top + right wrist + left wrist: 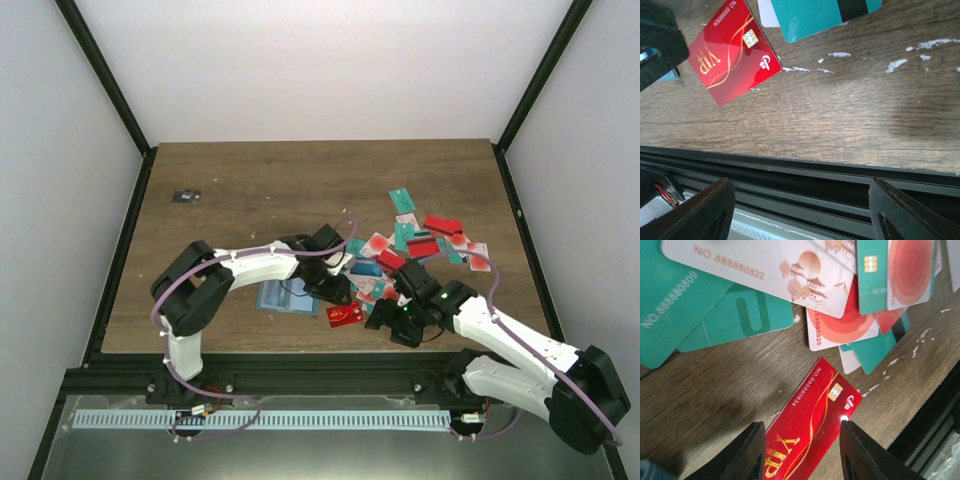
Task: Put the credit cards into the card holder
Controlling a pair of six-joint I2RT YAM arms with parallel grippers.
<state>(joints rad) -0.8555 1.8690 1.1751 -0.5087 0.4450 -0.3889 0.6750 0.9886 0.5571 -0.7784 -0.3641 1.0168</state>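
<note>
A red VIP credit card [810, 427] lies flat on the wood between the fingers of my left gripper [802, 424], which is open and straddles it; the right fingertip [846, 427] sits at the card's edge. From above, this red card [345, 315] rests just right of the blue card holder [278, 297], with my left gripper [335, 288] over both. Several teal, white and red credit cards [425, 243] are piled behind. My right gripper [385, 318] is open over the table's front edge, with nothing between its fingers [710, 205]. The red card [732, 50] shows at its upper left.
A small dark object [185, 195] lies at the back left. The black frame rail [800, 170] runs along the table's near edge under the right gripper. A teal card with a black stripe [815, 15] lies just beyond it. White scuffs [895, 62] mark the wood.
</note>
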